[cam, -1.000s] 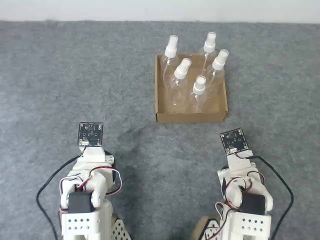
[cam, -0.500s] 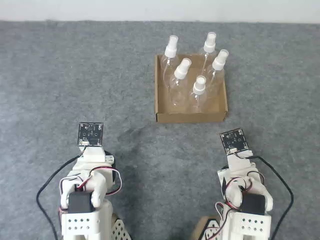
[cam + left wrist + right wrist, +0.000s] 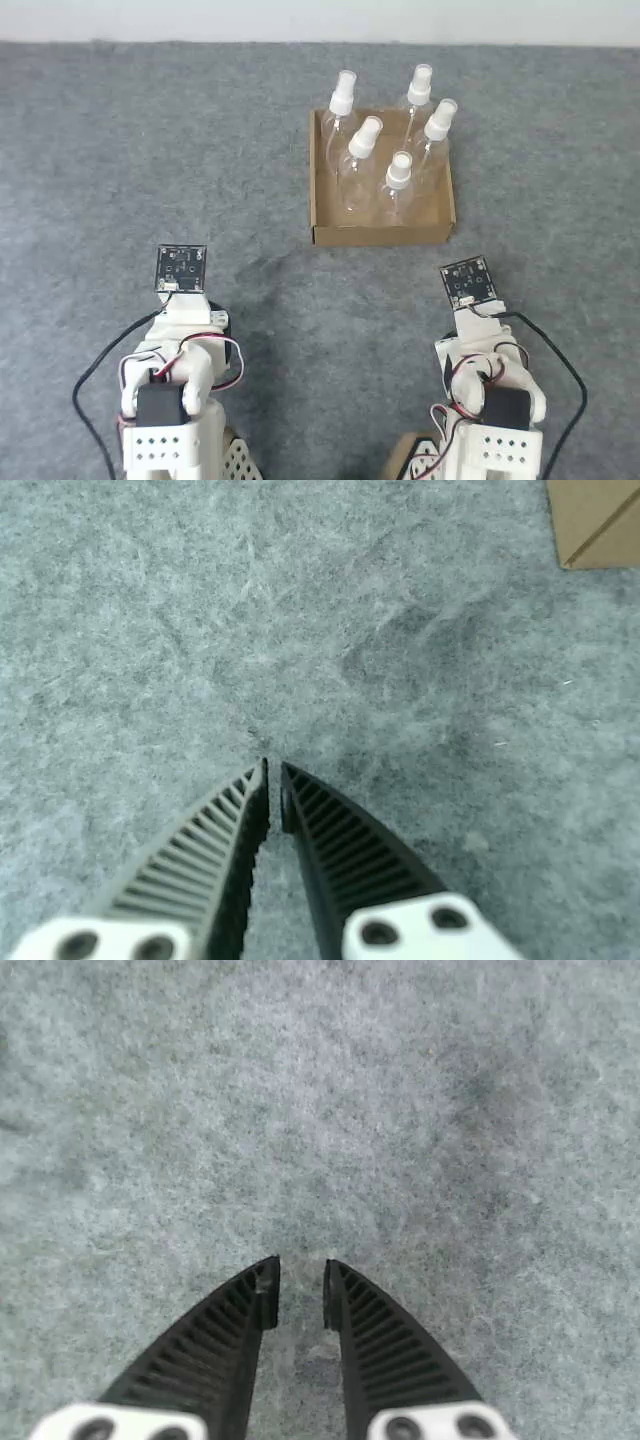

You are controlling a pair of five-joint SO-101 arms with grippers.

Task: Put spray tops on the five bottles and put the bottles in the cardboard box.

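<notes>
Change: none; both arms and all five bottles (image 3: 398, 190) lay exactly as in the frames a second earlier.
Meaning for task: judged complete, with every bottle capped and boxed and both arms parked at the near edge.
Cardboard box (image 3: 380, 236): on the grey carpet (image 3: 150, 150), well ahead of the arms, open side up; one corner (image 3: 600, 520) showed in the left wrist view.
Bottles, axis: upright, long axis vertical, packed close inside the box.
Spray tops (image 3: 399, 170): white, seated on all five necks, pointing up; nozzle heading too small to tell.
Left gripper (image 3: 272, 770): fingers nearly touching, holding nothing, over bare carpet.
Right gripper (image 3: 300, 1272): fingers a narrow gap apart, holding nothing, over bare carpet.
</notes>
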